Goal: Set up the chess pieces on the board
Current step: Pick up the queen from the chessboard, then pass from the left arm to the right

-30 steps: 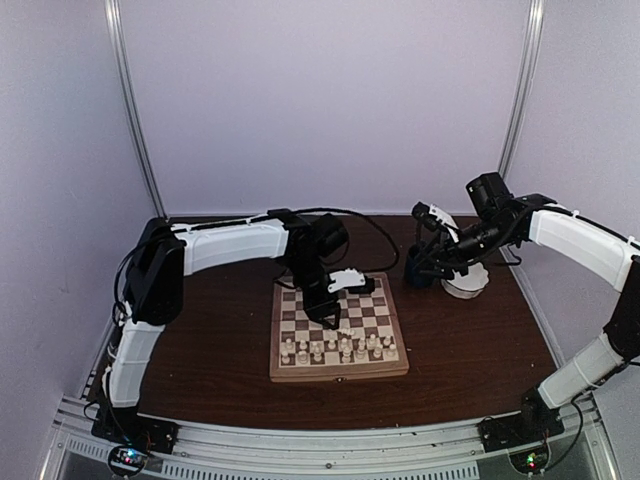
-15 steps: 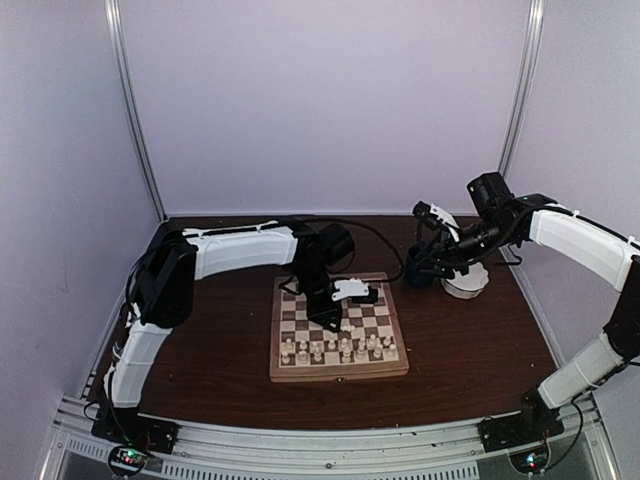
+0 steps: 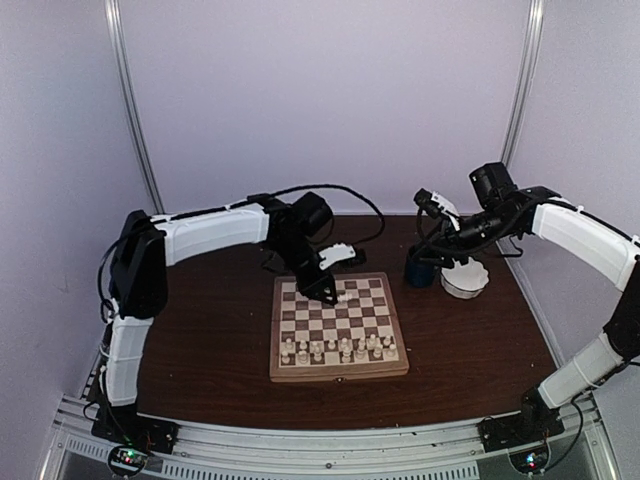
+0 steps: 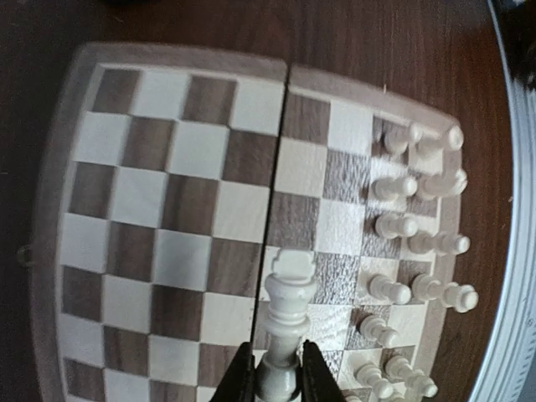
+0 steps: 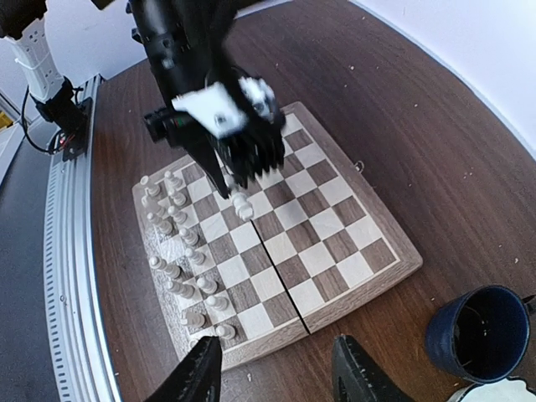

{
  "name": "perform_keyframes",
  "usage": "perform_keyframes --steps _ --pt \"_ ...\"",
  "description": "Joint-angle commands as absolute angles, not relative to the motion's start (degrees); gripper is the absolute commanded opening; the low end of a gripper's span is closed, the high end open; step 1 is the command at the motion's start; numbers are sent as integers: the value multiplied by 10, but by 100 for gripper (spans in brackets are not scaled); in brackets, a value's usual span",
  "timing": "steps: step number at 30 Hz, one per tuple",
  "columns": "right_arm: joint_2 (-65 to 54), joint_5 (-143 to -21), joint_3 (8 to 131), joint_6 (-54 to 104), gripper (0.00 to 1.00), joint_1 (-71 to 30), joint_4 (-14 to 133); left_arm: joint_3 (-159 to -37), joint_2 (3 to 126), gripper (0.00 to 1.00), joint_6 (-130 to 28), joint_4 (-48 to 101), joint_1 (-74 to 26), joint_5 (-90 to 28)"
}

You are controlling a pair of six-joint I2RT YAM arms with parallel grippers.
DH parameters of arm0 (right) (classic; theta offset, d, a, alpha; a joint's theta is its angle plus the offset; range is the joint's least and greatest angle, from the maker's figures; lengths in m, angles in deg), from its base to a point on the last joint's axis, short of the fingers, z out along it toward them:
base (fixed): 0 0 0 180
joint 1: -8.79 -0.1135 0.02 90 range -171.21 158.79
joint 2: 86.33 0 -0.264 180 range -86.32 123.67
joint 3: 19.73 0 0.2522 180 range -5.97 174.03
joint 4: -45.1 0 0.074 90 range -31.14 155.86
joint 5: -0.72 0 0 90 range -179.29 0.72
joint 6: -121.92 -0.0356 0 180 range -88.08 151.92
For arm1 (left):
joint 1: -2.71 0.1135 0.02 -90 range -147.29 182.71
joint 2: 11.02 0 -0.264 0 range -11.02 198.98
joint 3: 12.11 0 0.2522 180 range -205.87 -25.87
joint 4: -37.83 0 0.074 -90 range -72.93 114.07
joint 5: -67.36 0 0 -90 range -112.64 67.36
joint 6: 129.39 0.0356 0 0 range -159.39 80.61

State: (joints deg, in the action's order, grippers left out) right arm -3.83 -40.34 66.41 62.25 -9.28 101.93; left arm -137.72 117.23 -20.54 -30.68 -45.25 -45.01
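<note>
Now the left end effector (image 4: 278,370) pinches a white chess piece (image 4: 289,295).

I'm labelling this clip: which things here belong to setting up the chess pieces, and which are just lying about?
Part of the job:
- board
- chess pieces standing along one edge
- held piece, clamped between the left arm's fingers

Lying about:
- blue mug
- white bowl

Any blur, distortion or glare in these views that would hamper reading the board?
Left wrist: the board bows outward from lens distortion, and the held chess piece, close up, is slightly soft. Right wrist: the left jaws are blurred, while the squares look crisp. Top external: the chess pieces are tiny pale blobs; no strong glare.
</note>
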Motion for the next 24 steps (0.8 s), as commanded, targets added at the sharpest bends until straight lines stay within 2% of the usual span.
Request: perform_keyframes --steps 1,7,13,20,24 --pt "-45 -418 705 565 49 -93 998 -1338 1035 1 -309 -196 -401 -553" --pt "6 -400 780 513 51 -148 1021 -1217 927 3 -424 -49 -373 -599" --pt "79 -397 862 478 55 -229 1018 -1106 868 4 -476 71 -373 -618" --pt "177 -354 970 440 54 -273 1048 -1074 854 4 -487 91 -373 -635" --pt "206 -351 990 440 54 -286 1055 -1071 854 4 -491 94 -373 -648"
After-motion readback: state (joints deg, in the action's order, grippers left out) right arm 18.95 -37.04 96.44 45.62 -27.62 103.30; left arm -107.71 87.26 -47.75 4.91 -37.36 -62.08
